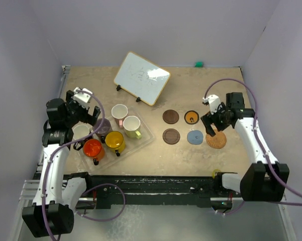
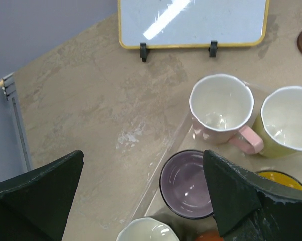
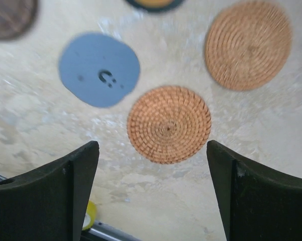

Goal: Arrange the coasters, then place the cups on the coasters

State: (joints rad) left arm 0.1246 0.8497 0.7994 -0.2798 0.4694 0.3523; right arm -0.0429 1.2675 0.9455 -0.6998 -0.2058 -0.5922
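Top view: the coasters [image 1: 171,136] lie in two rows at right, seemingly arranged, and all the cups [image 1: 115,140] sit in the tray [image 1: 146,136] at left. Left wrist: the left gripper [image 2: 140,201] gapes empty over the mauve cup [image 2: 186,183]. Right wrist: the right gripper [image 3: 153,196] hangs apart and empty above the woven coasters [image 3: 169,124]. No cup is placed yet.

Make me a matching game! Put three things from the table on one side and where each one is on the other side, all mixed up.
Things:
1. whiteboard
2. blue-grey coaster
3. orange-red cup

Places:
A. inside the clear tray
B. propped up at the back
C. lying flat on the table

Pairs: 1-B, 2-C, 3-A
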